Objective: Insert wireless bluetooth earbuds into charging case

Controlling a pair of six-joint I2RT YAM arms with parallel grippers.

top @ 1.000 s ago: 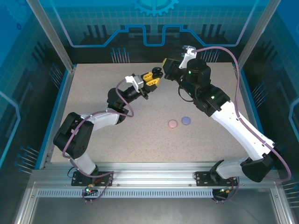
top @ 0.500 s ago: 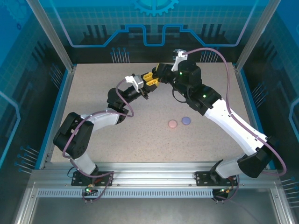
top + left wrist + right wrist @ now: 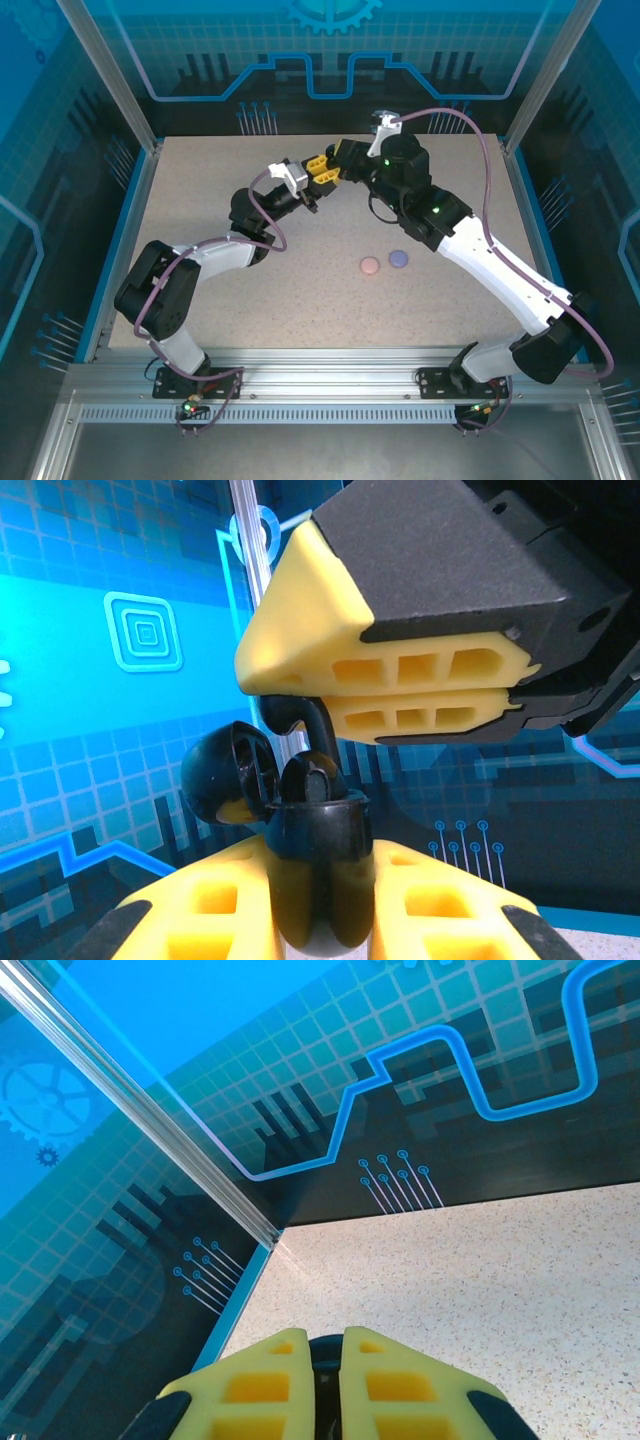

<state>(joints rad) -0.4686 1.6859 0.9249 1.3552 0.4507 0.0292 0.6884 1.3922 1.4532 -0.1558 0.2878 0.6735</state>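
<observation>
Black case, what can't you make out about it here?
Left wrist: black case sides covered by left gripper; sockets behind its rim.
Right wrist: black earbud is a dark sliver between the right gripper's shut fingers.
Top external: too small, crowded between both grippers.

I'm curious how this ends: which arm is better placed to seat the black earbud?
Likely right: the right gripper pinches the black earbud over the open black case, which the left gripper holds.

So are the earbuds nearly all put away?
The pink case and lilac case lie shut on the table, probably done. The left end effector holds the open black case while the right end effector holds a black earbud in its opening. Left: seat it and shut the lid.
</observation>
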